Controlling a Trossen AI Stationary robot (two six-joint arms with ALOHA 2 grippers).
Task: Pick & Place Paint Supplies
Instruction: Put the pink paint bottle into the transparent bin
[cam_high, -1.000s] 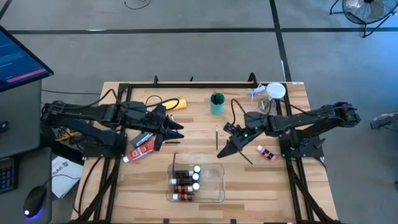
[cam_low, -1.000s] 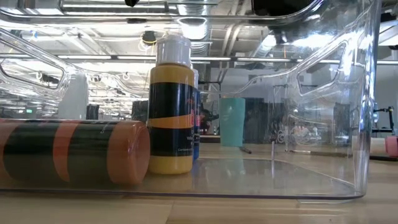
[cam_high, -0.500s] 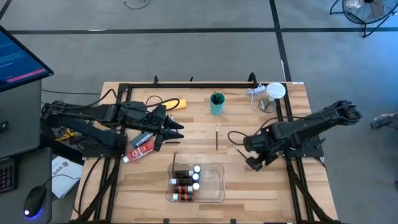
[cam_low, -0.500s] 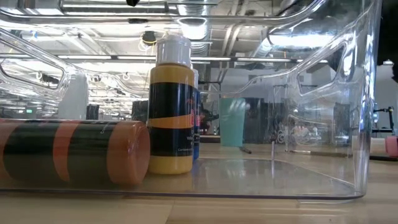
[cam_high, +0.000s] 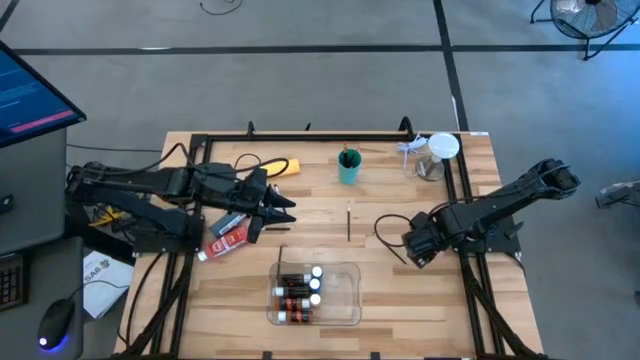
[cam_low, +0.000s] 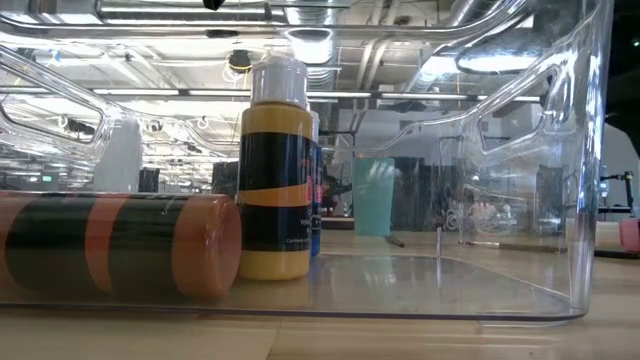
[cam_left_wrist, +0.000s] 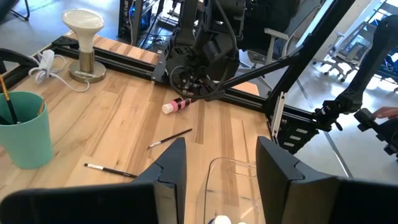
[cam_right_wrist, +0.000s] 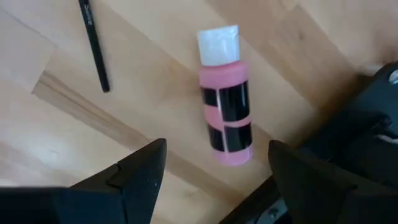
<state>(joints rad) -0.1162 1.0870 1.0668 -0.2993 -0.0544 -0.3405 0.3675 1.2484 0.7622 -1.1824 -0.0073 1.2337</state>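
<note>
The right pincer hangs over a pink paint bottle lying flat on the desk, and its two dark fingers stand wide apart with nothing between them. The bottle lies straight ahead of the pincer, in the gap between the fingers and apart from both. Its long axis runs away from the pincer with a slight tilt, the white cap at the far end and the pink base nearer the wrist. So the fingers straddle the bottle across its width, which looks like the line a grasp would want; judging by this, a drop straight down should put the body between them. A thin dark paint brush lies beyond the left finger, well off to the side and clear of the bottle.

From above, the right pincer sits beside the right frame rail, hiding the bottle under it. The left pincer waits far across the desk, its fingers parted about a quarter of the way and empty, pointed toward the clear plastic tray that already holds several bottles. The right arm is plainly the nearer one for the pink bottle.
</note>
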